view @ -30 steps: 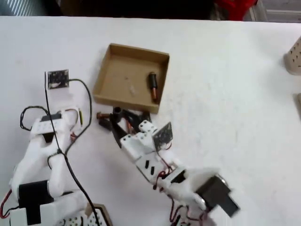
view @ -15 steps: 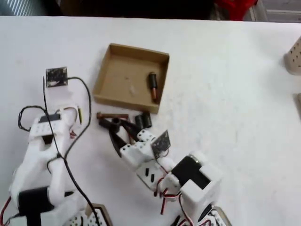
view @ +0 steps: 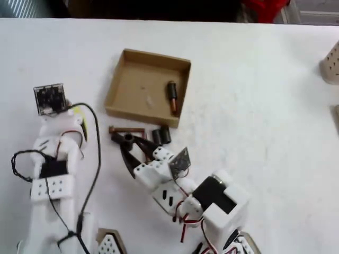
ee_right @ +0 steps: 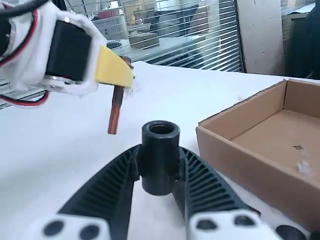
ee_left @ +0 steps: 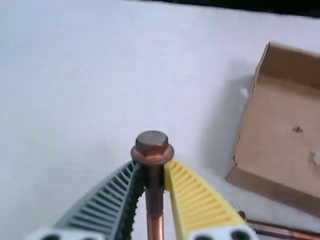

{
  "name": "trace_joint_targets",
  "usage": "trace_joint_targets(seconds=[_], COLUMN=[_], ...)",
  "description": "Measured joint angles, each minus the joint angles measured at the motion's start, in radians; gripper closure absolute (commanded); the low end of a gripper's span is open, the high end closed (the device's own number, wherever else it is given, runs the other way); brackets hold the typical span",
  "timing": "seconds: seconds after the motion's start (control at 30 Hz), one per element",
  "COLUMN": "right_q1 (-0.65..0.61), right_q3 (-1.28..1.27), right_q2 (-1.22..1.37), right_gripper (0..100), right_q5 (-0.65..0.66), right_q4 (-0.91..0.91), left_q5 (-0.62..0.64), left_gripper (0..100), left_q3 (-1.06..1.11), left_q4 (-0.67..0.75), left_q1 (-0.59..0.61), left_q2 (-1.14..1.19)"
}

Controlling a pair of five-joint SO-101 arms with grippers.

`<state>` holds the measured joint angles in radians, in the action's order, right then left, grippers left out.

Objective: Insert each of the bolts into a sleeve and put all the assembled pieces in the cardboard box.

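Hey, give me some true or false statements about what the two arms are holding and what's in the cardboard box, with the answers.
1. The left gripper is shut on a copper bolt. True.
2. The right gripper is empty. False: it is shut on a black sleeve, held upright with its opening up.
3. The copper bolt sits inside the black sleeve. False: in the right wrist view it hangs apart from the sleeve.
4. The cardboard box holds one assembled piece. True.
5. A loose bolt lies on the table just outside the box. True.
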<state>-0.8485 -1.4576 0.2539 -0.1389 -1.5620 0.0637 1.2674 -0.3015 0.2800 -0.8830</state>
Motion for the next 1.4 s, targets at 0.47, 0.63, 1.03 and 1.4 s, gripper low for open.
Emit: trace_joint_targets(seconds=[0.47,0.63,1.03,1.4], right_q1=[0.0,0.0,0.0,0.0], right_q3=[0.0,0.0,0.0,0.0], right_q2=[0.002,0.002,0.002,0.002], right_gripper=[98.1,98.1,98.1,98.1], right_q5=[0.0,0.0,0.0,0.0], right_q4=[0.044,0.051,0.107,0.109], left_q5=[0.0,0.109,0.212,0.212], left_gripper=[98,98,98,98], left_q3=[0.192,0.192,0.198,0.25], left_q4=[0.31,0.319,0.259,0.259], left_q1=[-0.21,-0.245,-0.342,-0.442], left_q2=[-0.272,-0.273,-0.273,-0.282])
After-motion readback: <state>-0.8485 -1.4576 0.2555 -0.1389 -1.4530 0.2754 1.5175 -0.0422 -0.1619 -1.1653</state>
